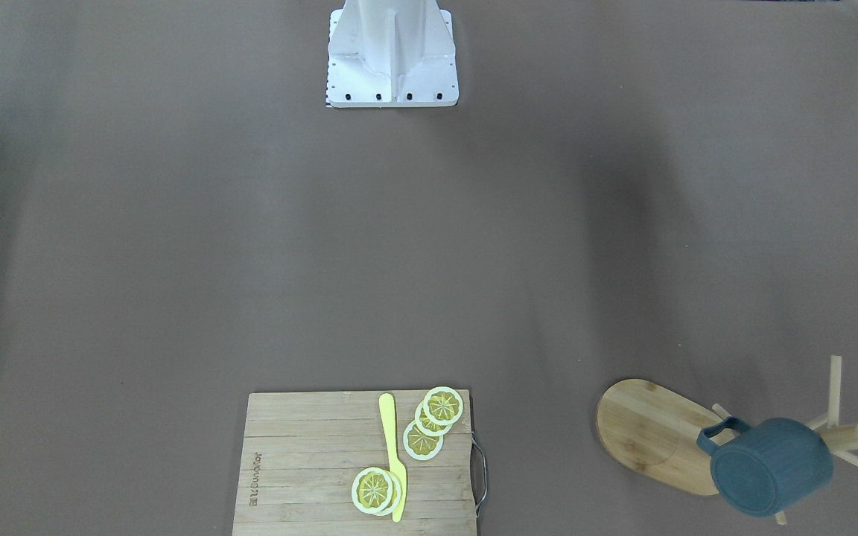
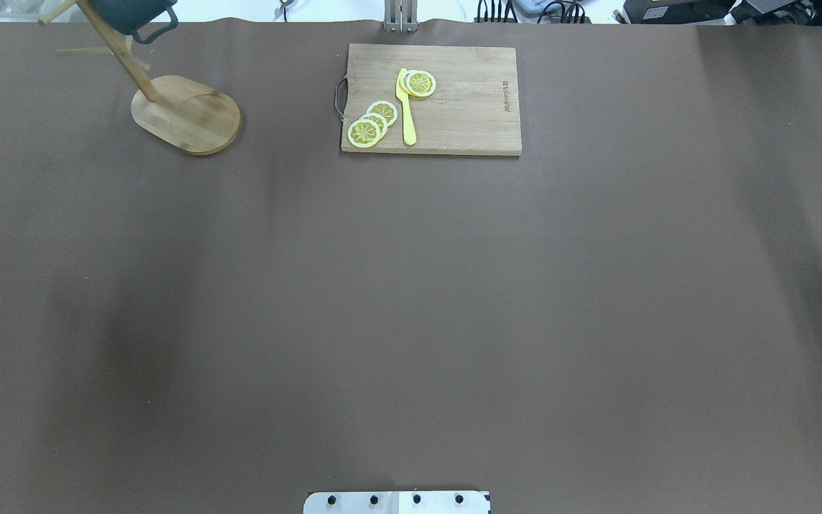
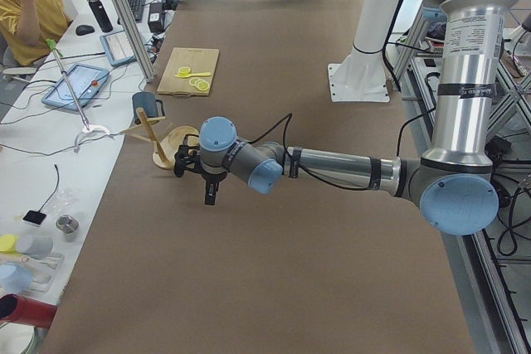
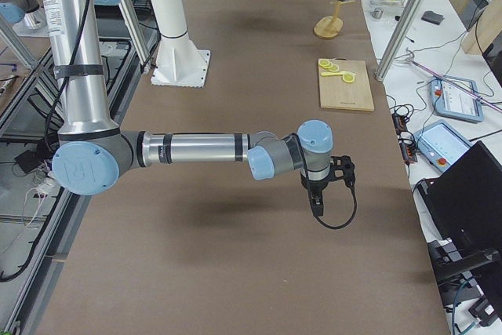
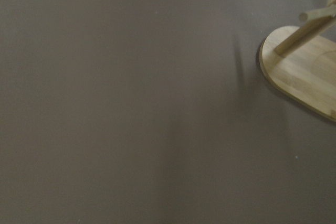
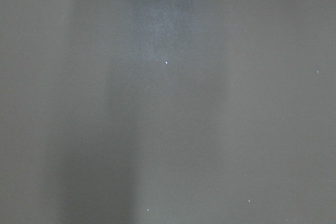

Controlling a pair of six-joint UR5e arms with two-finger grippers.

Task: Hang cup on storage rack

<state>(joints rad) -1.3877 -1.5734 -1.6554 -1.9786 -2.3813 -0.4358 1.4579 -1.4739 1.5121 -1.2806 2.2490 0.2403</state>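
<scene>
The dark slate-blue cup [image 1: 768, 465] hangs with its mouth over a peg of the bamboo storage rack [image 1: 652, 432], at the table's far left corner from the robot. The cup [image 2: 133, 14] and rack [image 2: 186, 114] also show at the top left of the overhead view. My left gripper [image 3: 210, 196] hovers over bare table short of the rack [image 3: 170, 143], apart from the cup [image 3: 148, 108]; only a sliver of it shows at the front-facing view's edge, so I cannot tell its state. My right gripper [image 4: 317, 205] hangs over the table's other end; I cannot tell its state. The left wrist view catches the rack's base [image 5: 304, 72].
A bamboo cutting board [image 2: 447, 100] with lemon slices [image 2: 372, 125] and a yellow knife [image 2: 407, 107] lies at the far middle. The robot's white pedestal [image 1: 392, 52] stands at the near edge. A person [image 3: 29, 6] sits at a cluttered side desk.
</scene>
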